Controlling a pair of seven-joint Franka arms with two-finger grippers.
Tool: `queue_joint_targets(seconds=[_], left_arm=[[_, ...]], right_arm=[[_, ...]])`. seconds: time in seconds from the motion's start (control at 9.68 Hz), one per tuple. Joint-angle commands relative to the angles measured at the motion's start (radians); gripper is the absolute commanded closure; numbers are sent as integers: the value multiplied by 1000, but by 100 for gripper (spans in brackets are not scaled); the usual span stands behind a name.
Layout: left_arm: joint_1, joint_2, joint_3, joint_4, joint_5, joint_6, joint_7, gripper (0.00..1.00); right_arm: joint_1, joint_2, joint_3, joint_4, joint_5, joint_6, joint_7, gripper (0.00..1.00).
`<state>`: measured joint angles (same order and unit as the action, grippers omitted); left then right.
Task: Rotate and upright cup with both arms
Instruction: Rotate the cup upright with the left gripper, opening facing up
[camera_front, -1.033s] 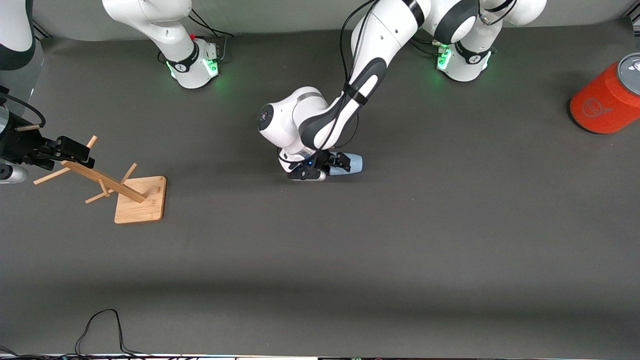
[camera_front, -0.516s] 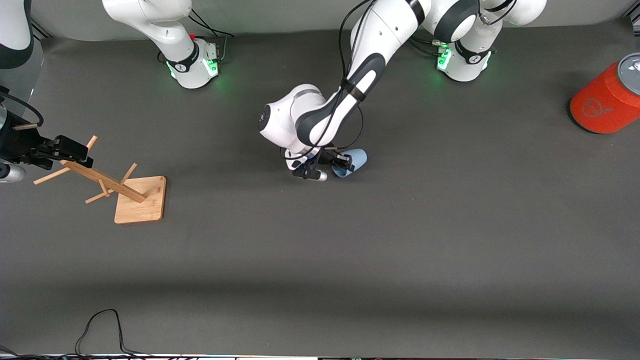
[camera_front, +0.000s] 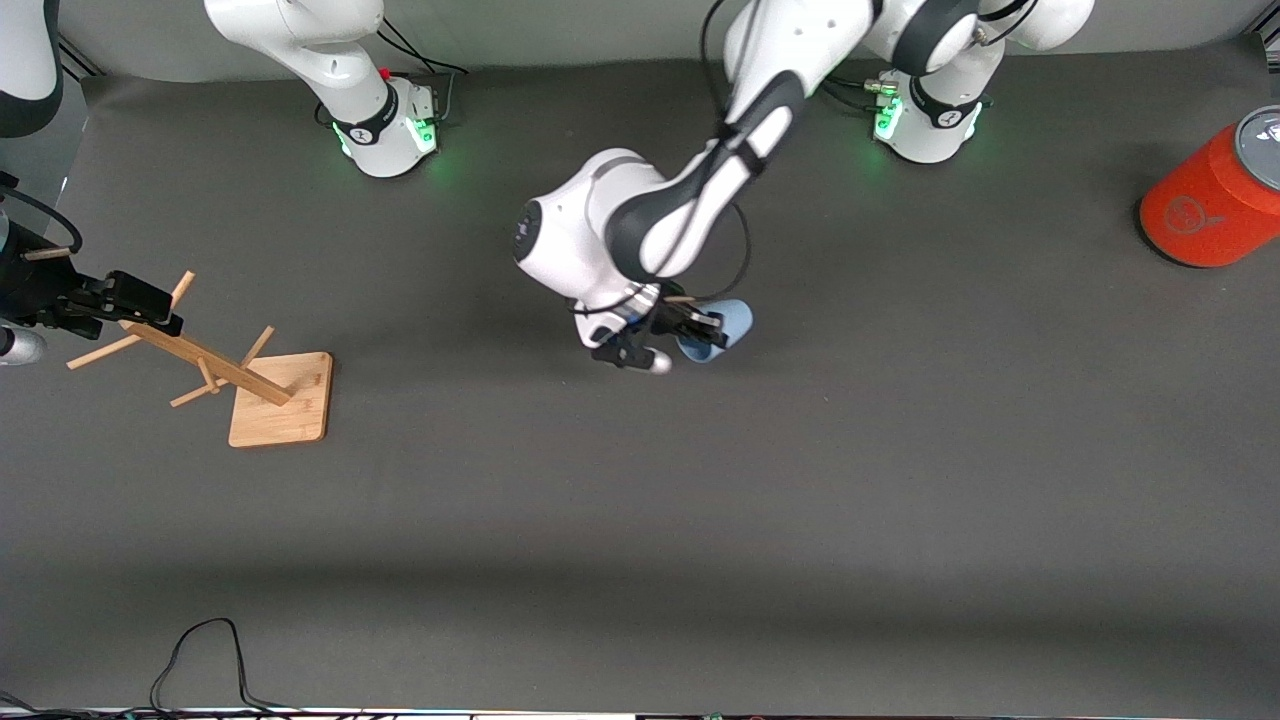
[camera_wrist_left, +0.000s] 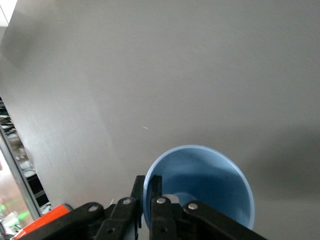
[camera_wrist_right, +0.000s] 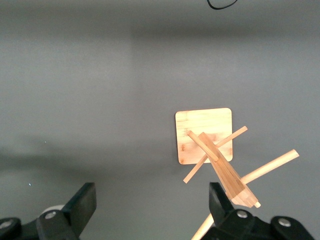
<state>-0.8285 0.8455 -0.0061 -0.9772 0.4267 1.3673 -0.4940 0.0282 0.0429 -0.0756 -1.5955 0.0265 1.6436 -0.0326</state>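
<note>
Front view: the left gripper (camera_front: 690, 330) is clamped on the rim of the cup (camera_front: 722, 330), holding it tilted over the middle of the surface (camera_front: 700, 520), mouth toward eight o'clock. The right gripper (camera_front: 120, 300), fingers spread wide, hangs over the wooden rack (camera_front: 225, 375) at the right arm's end, waiting.

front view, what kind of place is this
Probably a robot lab test bench: two white arms bolted to a table under a dark mat, with only test props out: a cup held by the left claw, a rack, a can.
</note>
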Motion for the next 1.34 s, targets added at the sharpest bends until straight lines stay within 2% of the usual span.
queue_joint_targets(seconds=[0.0,0.21,0.41,0.62,0.72,0.83,1.03,1.24], left_arm=[[188,-93,-18,18,-147,-4,157,100],[258,-163,-6,3,-280,77,152,100],[263,-164,-6,-4,-308,122,140,100],[266,-175,-5,-53,-373,262,16,100],[263,-213,-5,-133,-367,370,-39,100],[263,-277,-5,-253,-362,483,-88,100],[256,-431,-3,-542,-355,715,-165,100],[232,-525,-2,-790,-329,940,-283,100]], right_arm=[[7,-5,-7,5,-8,-5,-15,0],[9,-5,-6,6,-10,-5,-10,0],[9,-5,-6,5,-10,-5,-9,0],[7,-5,-6,0,-10,-5,-10,0],[9,-5,-6,0,-10,-5,-10,0],[7,-5,-6,0,-10,-5,-10,0],[7,-3,-6,-1,-10,-5,-10,0],[7,-3,-6,0,-10,-5,-10,0]])
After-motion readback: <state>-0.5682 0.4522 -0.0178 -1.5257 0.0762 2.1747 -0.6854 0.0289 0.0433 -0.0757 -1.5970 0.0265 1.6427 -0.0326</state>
